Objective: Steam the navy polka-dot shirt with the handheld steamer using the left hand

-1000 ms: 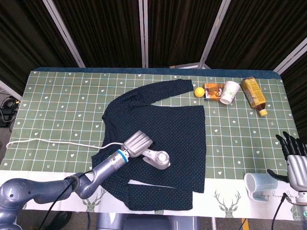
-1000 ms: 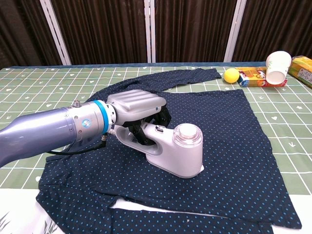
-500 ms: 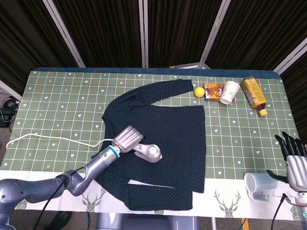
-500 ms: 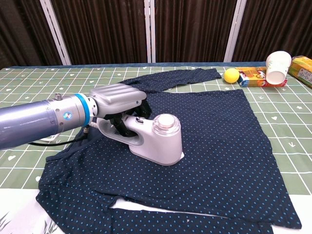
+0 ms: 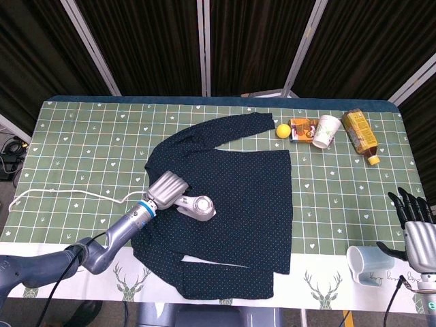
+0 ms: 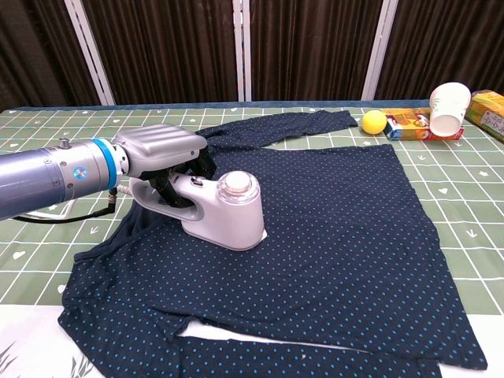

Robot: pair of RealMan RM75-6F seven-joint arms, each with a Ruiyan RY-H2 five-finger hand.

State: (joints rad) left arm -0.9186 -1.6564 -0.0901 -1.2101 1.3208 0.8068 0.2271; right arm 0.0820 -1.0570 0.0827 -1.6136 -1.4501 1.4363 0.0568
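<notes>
Cord (image 5: pixel 75 197): white, running across the green checked tablecloth (image 5: pixel 82 150) at the left of the head view toward the left arm.

Left hand (image 6: pixel 161 153): centre-left in both views, at the end of a silver forearm with a blue ring at the wrist. Fingers wrapped around the handle of the steamer; clamped on it.

Steamer (image 6: pixel 220 209): white and grey handheld unit with a round cap on top. Its flat face rests on the shirt, on the left part of the body near the left sleeve.

Shirt (image 5: pixel 238 197): navy with small pale dots, spread flat across the middle of the table. One sleeve stretches toward the upper middle of the head view; the hem reaches the white deer-print border at the near edge.

Ball (image 5: pixel 282 130): yellow, small, upper right of centre, just beside the tip of the sleeve.

Snack box (image 5: pixel 300 129): orange, flat on the cloth, between the ball and the paper cup.

Paper cup (image 5: pixel 326 130): white, tipped on its side against the snack box, its base turned toward the near edge of the table. The chest view does not show its inside.

Drink carton (image 5: pixel 359 134): amber-coloured, lying on its side at the upper right, well apart from the shirt. Contents cannot be told.

Mug (image 5: pixel 366 263): pale blue, lower right of the head view, on its side on the white border with its opening facing left. Its inside cannot be made out.

Right hand (image 5: pixel 415 228): far lower right of the head view, just beside the mug. Dark fingers point upward and stand apart; it holds nothing.
</notes>
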